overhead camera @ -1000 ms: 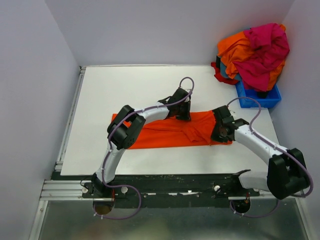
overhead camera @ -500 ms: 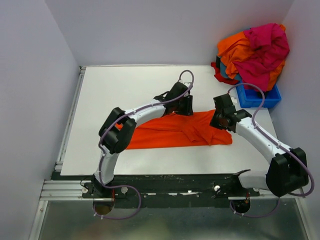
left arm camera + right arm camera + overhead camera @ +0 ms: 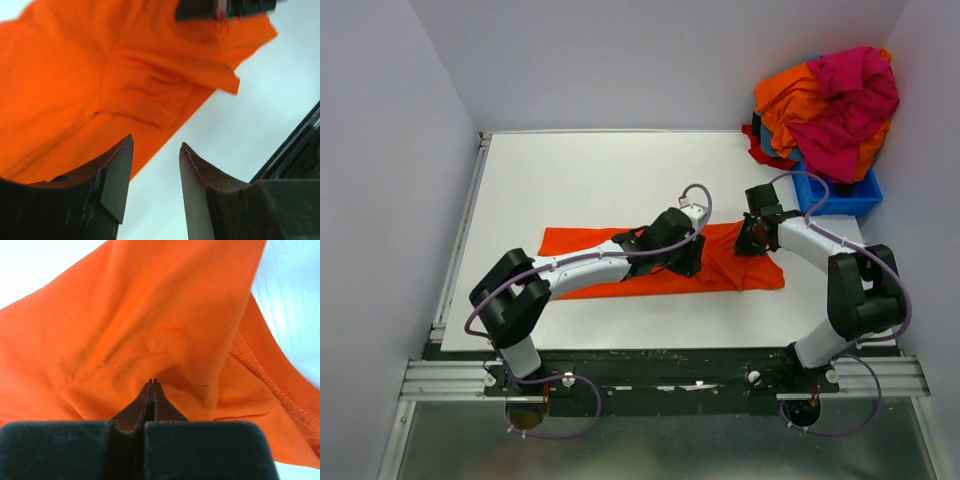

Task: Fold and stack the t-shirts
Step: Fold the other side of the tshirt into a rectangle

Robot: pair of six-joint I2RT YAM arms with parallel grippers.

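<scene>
Jaws of the right gripper (image 3: pixel 151 387) are pressed fully together, and creases in the cloth run out from the tips, so it is pinching a fold of the orange t-shirt (image 3: pixel 578 243) at the garment's right end, in from its edges. The left gripper (image 3: pixel 156 142) stands partly open with nothing between the fingers, hanging just over the shirt's near edge right of its middle, where orange cloth meets bare white tabletop (image 3: pixel 590 180). The shirt lies as a long, narrow band running left to right across the middle of the tabletop, its right portion rumpled. At the far right corner sits a blue bin (image 3: pixel 840 203), heaped with a pile of garments (image 3: pixel 830 100) in orange and magenta that spills over its rim.
</scene>
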